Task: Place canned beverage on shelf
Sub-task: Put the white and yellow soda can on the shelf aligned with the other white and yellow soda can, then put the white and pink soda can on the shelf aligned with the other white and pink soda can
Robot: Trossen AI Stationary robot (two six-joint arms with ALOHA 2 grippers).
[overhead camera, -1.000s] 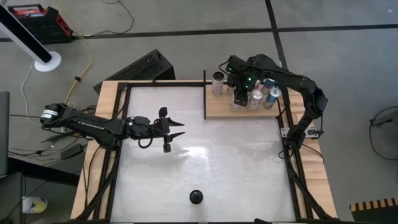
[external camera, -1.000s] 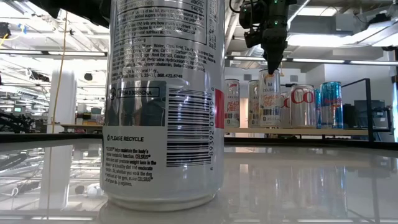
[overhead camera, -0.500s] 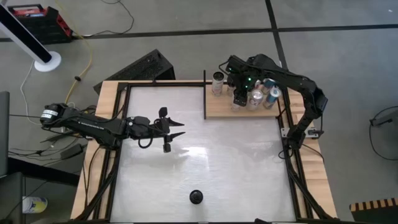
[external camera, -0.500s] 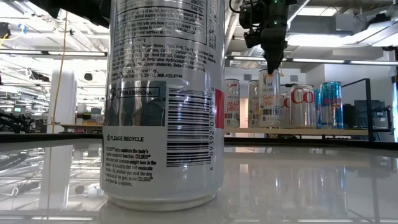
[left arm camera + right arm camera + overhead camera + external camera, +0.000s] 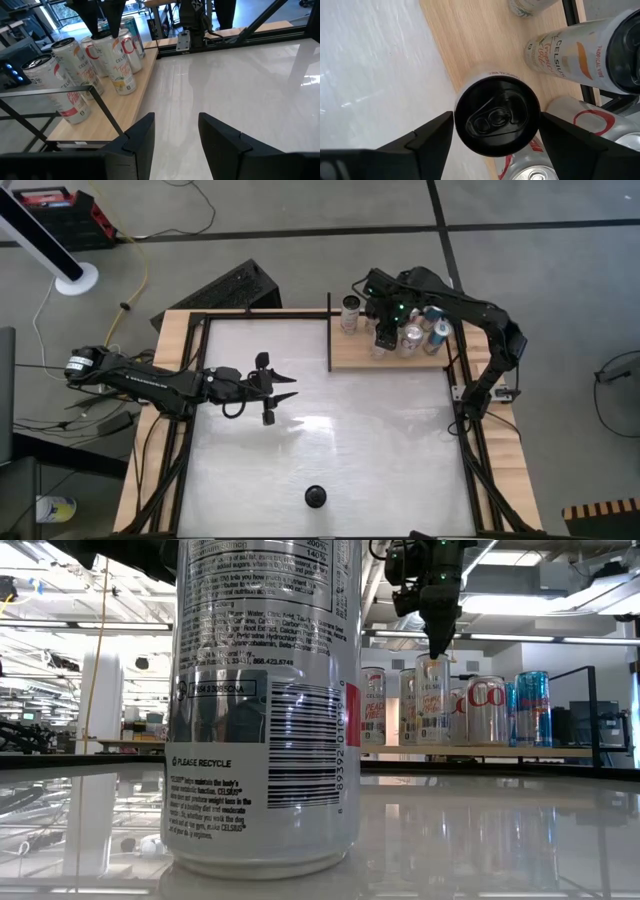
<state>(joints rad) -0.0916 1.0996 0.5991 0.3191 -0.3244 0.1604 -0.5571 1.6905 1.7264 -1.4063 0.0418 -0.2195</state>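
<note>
The left gripper [image 5: 272,392] is held idle over the white tabletop [image 5: 320,450] at about nine o'clock from the table's centre, its fingers spread with nothing between them. Nearer the front edge, at six o'clock, a lone Celsius can [image 5: 265,705] is left standing on the tabletop, not yet shelved. At about one o'clock the shelf [image 5: 352,355] is reached: a can [image 5: 497,116] is seen upright on the light wood near the edge facing the tabletop, with the right gripper [image 5: 496,131] directly above it — fingers parted, one on either side of the black lid and apparently clear of it, so the can is judged released. Other cans [image 5: 425,332] are crowded just beside it. A skewed lift could catch the rim and tip the can — perhaps toppling its neighbours too.
</note>
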